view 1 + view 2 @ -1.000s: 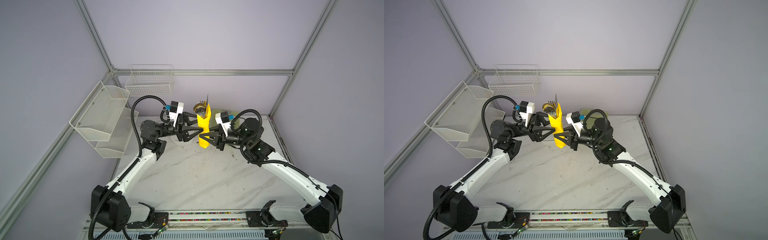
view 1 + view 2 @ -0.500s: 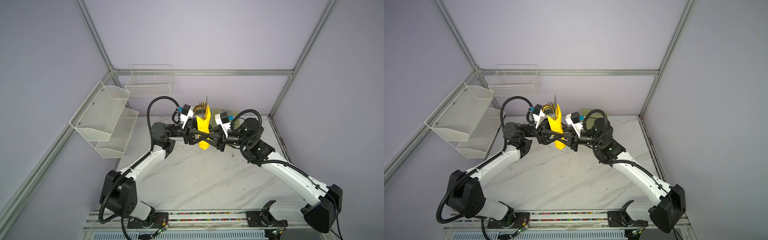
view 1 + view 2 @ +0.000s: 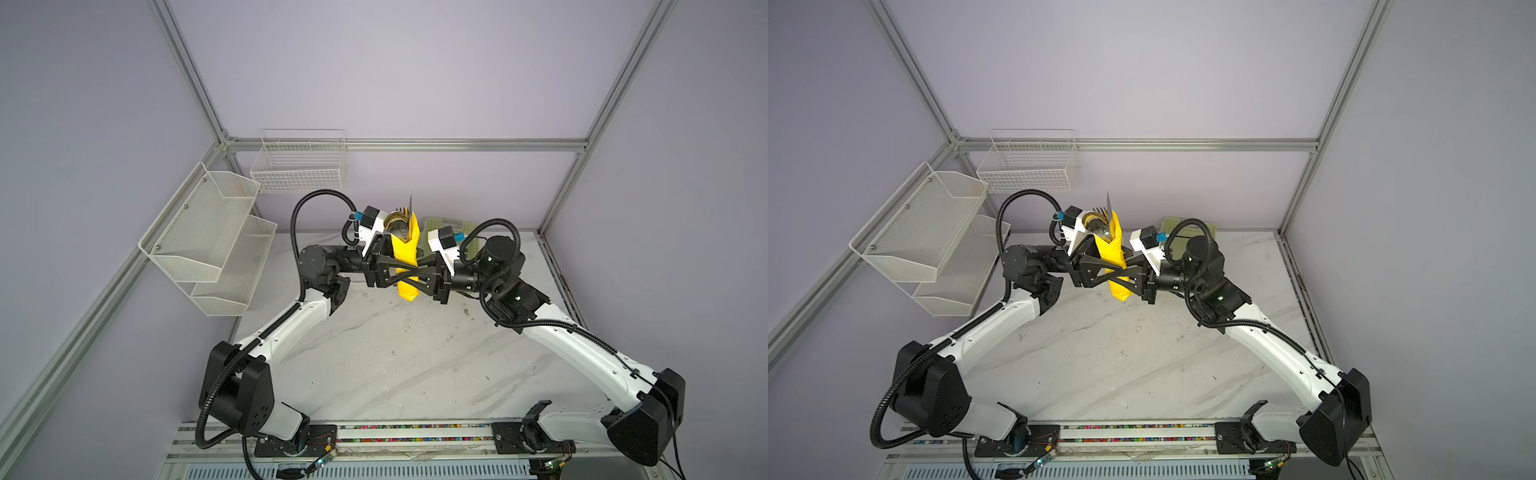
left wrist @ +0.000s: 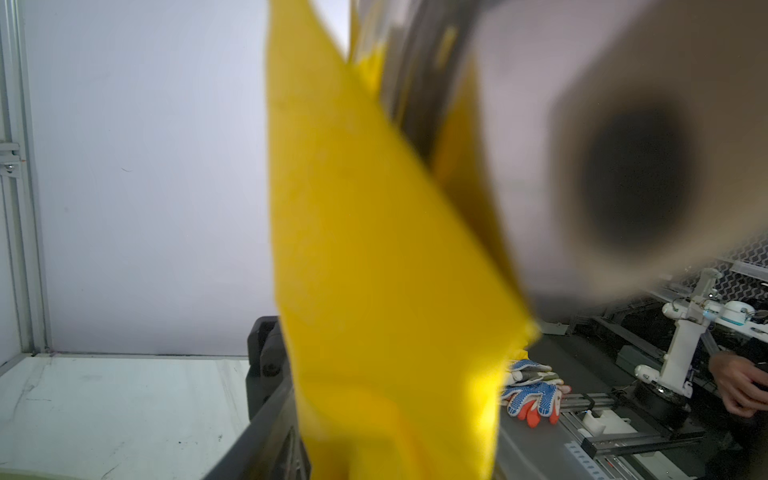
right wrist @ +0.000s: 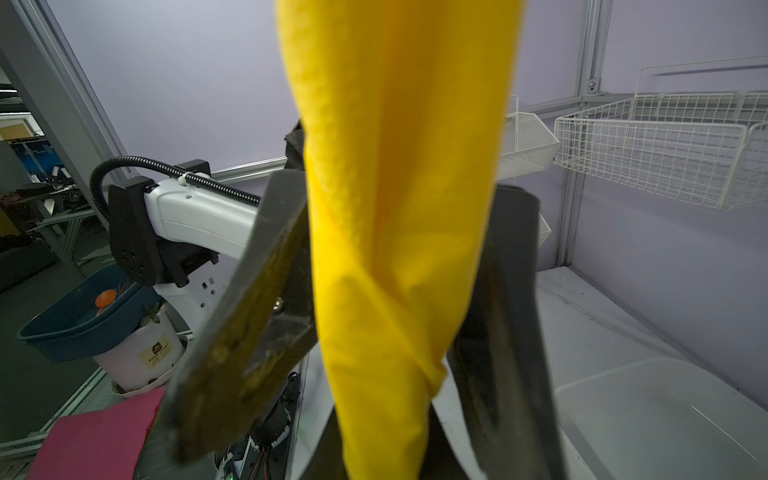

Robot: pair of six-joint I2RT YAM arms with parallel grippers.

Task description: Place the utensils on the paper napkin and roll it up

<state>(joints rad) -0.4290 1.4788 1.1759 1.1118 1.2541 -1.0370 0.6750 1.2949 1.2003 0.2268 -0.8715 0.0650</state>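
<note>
In both top views the left gripper point(image 3: 400, 271) reaches in level from the left and meets the paper napkin point(image 3: 405, 253) in mid-air, well above the marble table point(image 3: 395, 357), about where the roll's lower half begins. In the left wrist view the yellow sheet point(image 4: 374, 270) fills the frame right in front of the camera. Only one dark finger point(image 4: 270, 415) shows beside it, so it cannot be told whether these jaws press the roll or merely flank it. The napkin is already wrapped into a narrow bundle whose long axis stands close to upright and leans slightly. The utensils point(image 3: 409, 205) poke out of its upper end as silver tips, and the lower end hangs free. That axis runs square to both arms' horizontal reach, which is the relation the next move appears to depend on. From the right, the right gripper point(image 3: 419, 276) arrives at the same height, its tips crossing the left one's on the bundle. In the right wrist view its two fingers point(image 5: 249, 311) sit tight against either side of the yellow roll point(image 5: 395, 208), clamped on it, so this arm carries the load. Judged from this, tightening or laying the roll down would mean turning it about that upright axis, with the heavy heads on top likely to tip it
</note>
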